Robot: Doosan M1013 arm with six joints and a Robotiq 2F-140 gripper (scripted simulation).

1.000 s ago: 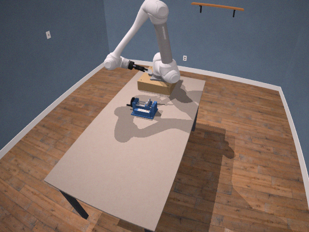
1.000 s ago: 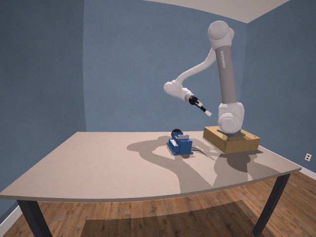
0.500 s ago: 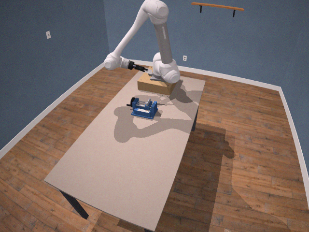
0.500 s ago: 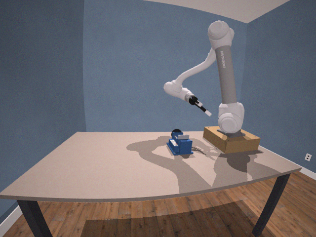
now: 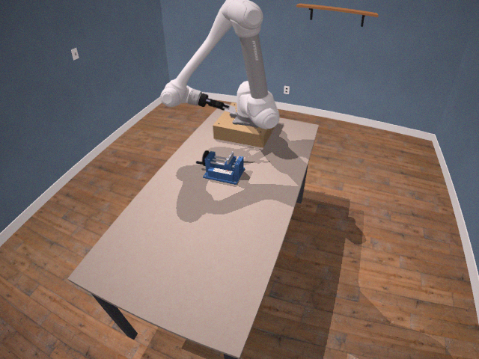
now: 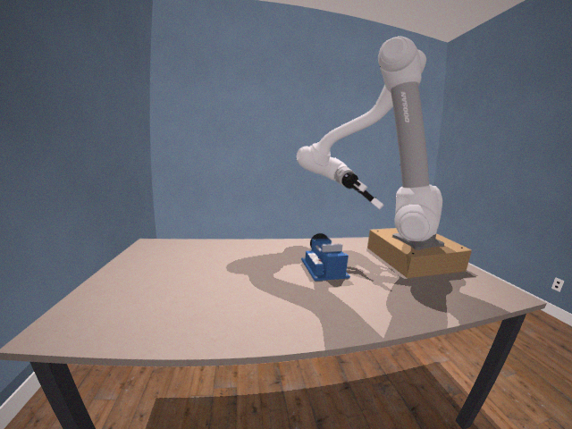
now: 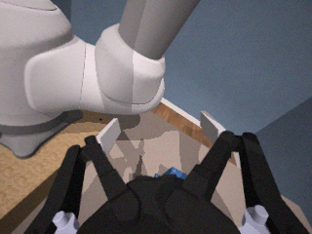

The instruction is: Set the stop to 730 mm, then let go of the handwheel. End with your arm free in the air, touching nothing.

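A blue stop fixture (image 5: 224, 168) stands on the table, with a black handwheel (image 5: 203, 158) on its left end and a grey sliding stop (image 5: 230, 157) on rails. It also shows in the exterior view (image 6: 325, 261), with the handwheel (image 6: 320, 237) at its far end. My gripper (image 5: 231, 108) hangs in the air well above and behind the fixture, close to the arm's base, and is open and empty. In the wrist view the two white finger pads stand wide apart with nothing between them; only a sliver of the blue fixture (image 7: 171, 173) shows.
The arm's base sits on a wooden block (image 5: 242, 131) at the far end of the table, right behind the fixture. The base joint (image 7: 93, 78) fills much of the wrist view. A shelf (image 5: 336, 9) hangs on the far wall.
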